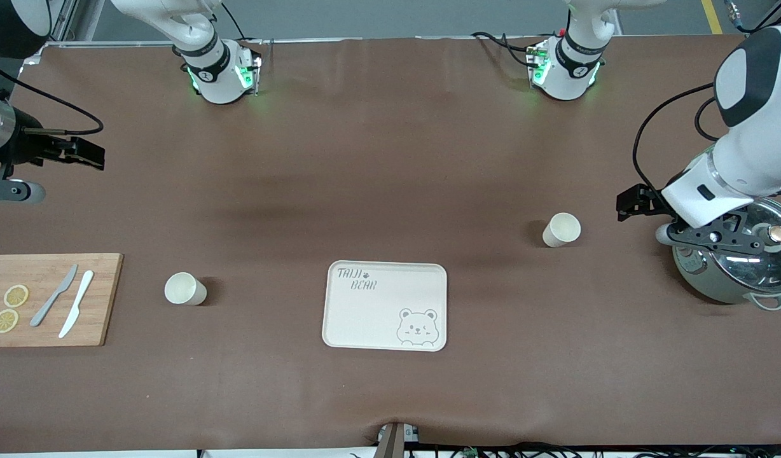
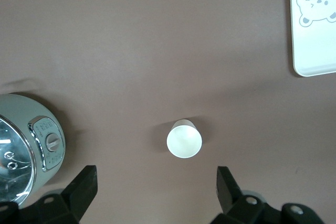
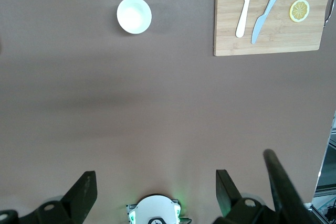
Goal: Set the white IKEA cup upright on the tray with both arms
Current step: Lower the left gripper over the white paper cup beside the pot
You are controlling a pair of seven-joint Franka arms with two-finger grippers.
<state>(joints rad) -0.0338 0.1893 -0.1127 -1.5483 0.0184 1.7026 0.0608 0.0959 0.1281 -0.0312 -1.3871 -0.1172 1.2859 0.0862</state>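
The cream tray [image 1: 378, 315] with a bear drawing lies in the middle of the table, nearer to the front camera, with nothing on it. One white cup [image 1: 561, 229] stands mouth up toward the left arm's end. A second white cup [image 1: 185, 289] stands toward the right arm's end. My left gripper [image 1: 633, 203] is open and empty, up over the table beside the first cup [image 2: 184, 139]. A corner of the tray [image 2: 315, 45] shows in the left wrist view. My right gripper [image 1: 85, 152] is open and empty, up over the right arm's end. The second cup [image 3: 134, 15] shows far off in its wrist view.
A steel pot with a glass lid [image 1: 734, 267] stands under the left arm's wrist. A wooden cutting board [image 1: 47, 299] with two knives and lemon slices lies at the right arm's end. Both arm bases [image 1: 219, 73] stand along the edge farthest from the front camera.
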